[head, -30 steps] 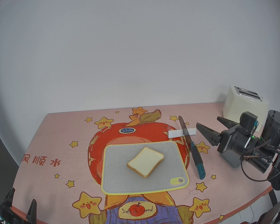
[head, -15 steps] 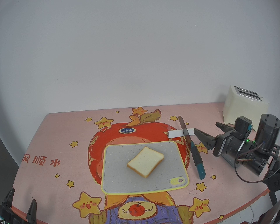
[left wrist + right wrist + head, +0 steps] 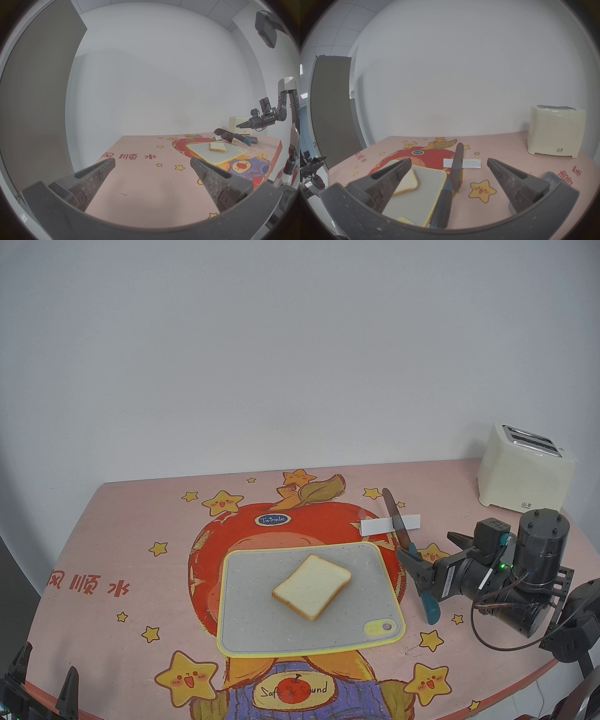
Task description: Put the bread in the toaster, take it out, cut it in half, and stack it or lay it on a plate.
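Above the knife [image 3: 406, 540] beside the cutting board [image 3: 262, 615], my right gripper [image 3: 448, 161] hangs spread wide; my left gripper [image 3: 152, 161], also wide, hovers by the table's [image 3: 125, 540] left corner.

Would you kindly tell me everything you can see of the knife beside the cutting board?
The knife has a long dark blade and a dark teal handle with a brighter tip. It stands on its edge on the table, just right of the cutting board, with its blade toward the wall and its handle toward the robot. The blade crosses over a white strip. The right gripper hovers at the handle, its fingers open on either side and not gripping.
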Tool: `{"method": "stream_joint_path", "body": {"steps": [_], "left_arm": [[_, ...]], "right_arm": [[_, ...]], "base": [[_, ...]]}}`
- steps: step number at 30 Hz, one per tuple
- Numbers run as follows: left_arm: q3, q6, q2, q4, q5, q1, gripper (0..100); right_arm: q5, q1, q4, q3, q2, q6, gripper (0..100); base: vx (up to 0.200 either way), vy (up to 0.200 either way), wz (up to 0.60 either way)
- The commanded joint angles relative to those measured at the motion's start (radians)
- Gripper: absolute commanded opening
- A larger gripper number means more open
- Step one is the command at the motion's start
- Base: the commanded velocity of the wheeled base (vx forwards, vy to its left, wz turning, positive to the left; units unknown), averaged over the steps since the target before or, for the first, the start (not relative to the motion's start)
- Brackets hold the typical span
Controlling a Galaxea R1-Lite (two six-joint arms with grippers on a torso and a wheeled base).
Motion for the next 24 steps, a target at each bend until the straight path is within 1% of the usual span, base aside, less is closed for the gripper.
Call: {"method": "stream_joint_path", "body": {"steps": [1,2,7,11,15,17,19,20,24], "left_arm": [[0.016,-0.001,-0.004,0.000,0.000,0.000,100],[0.015,-0.001,-0.004,0.000,0.000,0.000,100],[0.015,-0.001,-0.004,0.000,0.000,0.000,100],[0.016,-0.001,-0.004,0.000,0.000,0.000,100],[0.015,-0.001,-0.004,0.000,0.000,0.000,100],[0.016,-0.001,-0.004,0.000,0.000,0.000,100],[0.015,-0.001,-0.004,0.000,0.000,0.000,100],[0.016,-0.001,-0.004,0.000,0.000,0.000,100],[0.015,-0.001,-0.004,0.000,0.000,0.000,100]], "right_arm": [[-0.034,0.018,-0.004,0.000,0.069,0.001,100],[-0.051,0.026,-0.008,-0.005,0.082,0.003,100],[-0.089,0.028,-0.011,-0.009,0.106,0.003,100],[-0.100,0.029,-0.017,-0.011,0.135,0.004,100],[-0.110,0.051,-0.017,-0.012,0.137,0.006,100],[-0.127,0.055,-0.017,-0.014,0.137,0.018,100],[-0.132,0.057,-0.017,-0.015,0.138,0.020,100],[-0.149,0.069,-0.017,-0.018,0.138,0.020,100],[-0.182,0.075,-0.016,-0.020,0.141,0.020,100]], "base": [[0.000,0.000,0.00],[0.000,0.000,0.00],[0.000,0.000,0.00],[0.000,0.000,0.00],[0.000,0.000,0.00],[0.000,0.000,0.00],[0.000,0.000,0.00],[0.000,0.000,0.00],[0.000,0.000,0.00]]}}
